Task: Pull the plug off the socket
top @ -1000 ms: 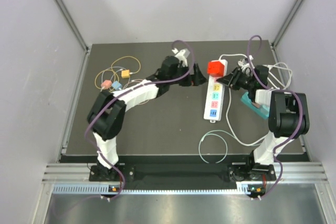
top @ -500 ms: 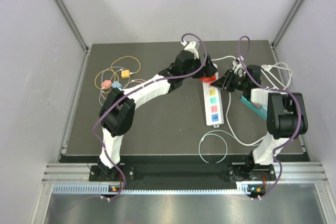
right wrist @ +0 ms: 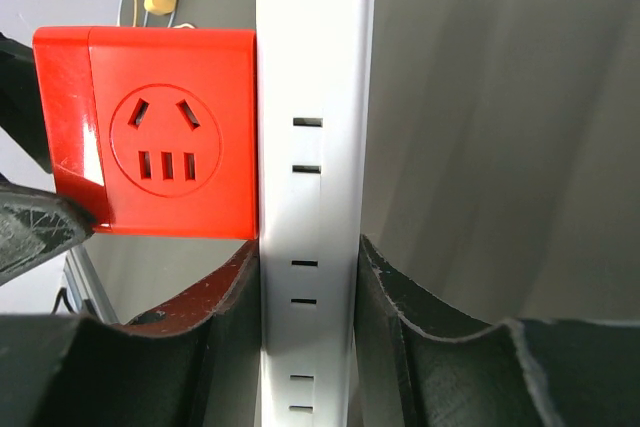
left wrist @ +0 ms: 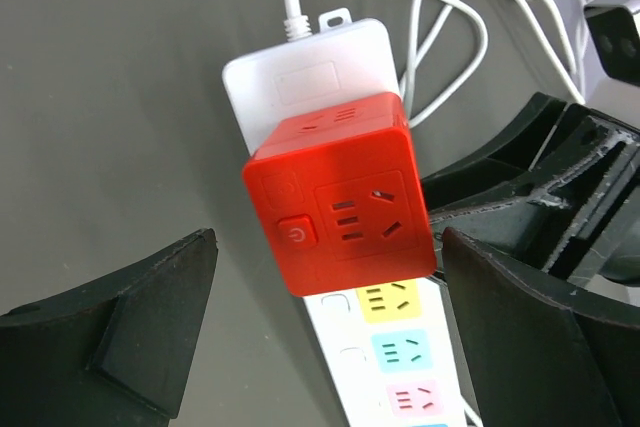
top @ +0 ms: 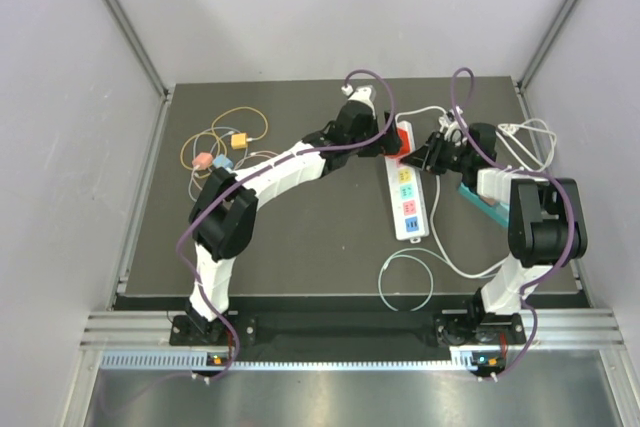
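- While the red cube plug (left wrist: pixel 340 192) is still seated in the far end of the power strip (left wrist: pixel 308 69), I see it from above with its own outlets and round button facing the left wrist camera.
- From the side, in the right wrist view, the cube's base sits flush against the strip's face, with no gap that I can make out.
- My left gripper (left wrist: pixel 325 247) is spread wide around the cube. One finger stands clear of it with dark mat showing between, and the other is just beside the cube's far side.
- A second ago that gripper hung well to the left of the cube. Half a second ago it had swung over it, and now it brackets it.
- My right gripper (right wrist: pixel 308 287) is clamped on the power strip. Its two fingers press the strip's top face and underside just below the cube, as they did in the earlier overhead frames.
- Compared with a second ago, the strip has shifted a little. In the overhead view its near end lies slightly closer to the arm bases.
- White cables (top: pixel 440 247) run from the strip's far end and loop over the table (top: pixel 300 247) toward the right arm.
- Thin wires (top: pixel 222 142) with small coloured pieces lie at the table's far left, in the same spot as before.
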Controlling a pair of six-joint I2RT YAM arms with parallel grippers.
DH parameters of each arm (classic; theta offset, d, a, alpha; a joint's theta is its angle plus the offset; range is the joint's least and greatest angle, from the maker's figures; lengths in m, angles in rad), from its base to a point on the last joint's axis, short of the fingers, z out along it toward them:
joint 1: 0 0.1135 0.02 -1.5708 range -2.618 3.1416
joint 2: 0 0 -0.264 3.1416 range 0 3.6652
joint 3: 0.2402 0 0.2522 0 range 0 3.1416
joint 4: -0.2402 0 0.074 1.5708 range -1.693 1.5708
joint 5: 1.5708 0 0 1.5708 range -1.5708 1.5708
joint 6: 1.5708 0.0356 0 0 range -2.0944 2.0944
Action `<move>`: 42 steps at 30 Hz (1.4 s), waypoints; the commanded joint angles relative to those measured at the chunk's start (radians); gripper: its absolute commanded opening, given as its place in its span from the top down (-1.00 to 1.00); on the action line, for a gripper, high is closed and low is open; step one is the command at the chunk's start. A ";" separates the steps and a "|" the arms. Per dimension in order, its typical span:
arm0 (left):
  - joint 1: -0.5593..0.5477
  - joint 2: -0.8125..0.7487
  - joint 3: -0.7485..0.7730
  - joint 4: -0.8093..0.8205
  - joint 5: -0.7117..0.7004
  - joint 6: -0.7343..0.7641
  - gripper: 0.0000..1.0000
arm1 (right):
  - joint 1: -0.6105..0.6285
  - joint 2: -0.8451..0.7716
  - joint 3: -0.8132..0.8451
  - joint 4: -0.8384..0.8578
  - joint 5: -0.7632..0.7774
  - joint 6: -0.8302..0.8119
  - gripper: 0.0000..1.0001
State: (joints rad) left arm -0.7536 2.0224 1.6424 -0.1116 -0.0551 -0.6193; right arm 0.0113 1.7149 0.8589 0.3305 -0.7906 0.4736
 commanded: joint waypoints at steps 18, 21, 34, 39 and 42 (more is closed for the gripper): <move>-0.004 0.127 0.149 0.036 0.032 -0.155 -0.33 | 0.012 -0.075 0.040 0.150 -0.058 -0.018 1.00; -0.004 0.119 0.149 0.047 0.023 -0.165 1.00 | 0.013 -0.075 0.040 0.150 -0.047 -0.024 1.00; 0.094 -0.040 -0.130 0.371 0.235 -0.599 1.00 | -0.056 -0.034 0.005 0.215 -0.030 0.068 1.00; 0.071 -0.039 0.008 0.126 0.181 -0.352 1.00 | -0.085 -0.032 0.002 0.217 -0.029 0.074 1.00; 0.053 -0.037 0.089 -0.017 0.121 -0.162 1.00 | -0.085 -0.044 0.000 0.216 -0.022 0.066 1.00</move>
State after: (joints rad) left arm -0.7017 2.0674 1.6314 -0.0006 0.1165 -0.9722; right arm -0.0265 1.6978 0.8448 0.4397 -0.8558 0.5316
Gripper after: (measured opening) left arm 0.670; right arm 0.352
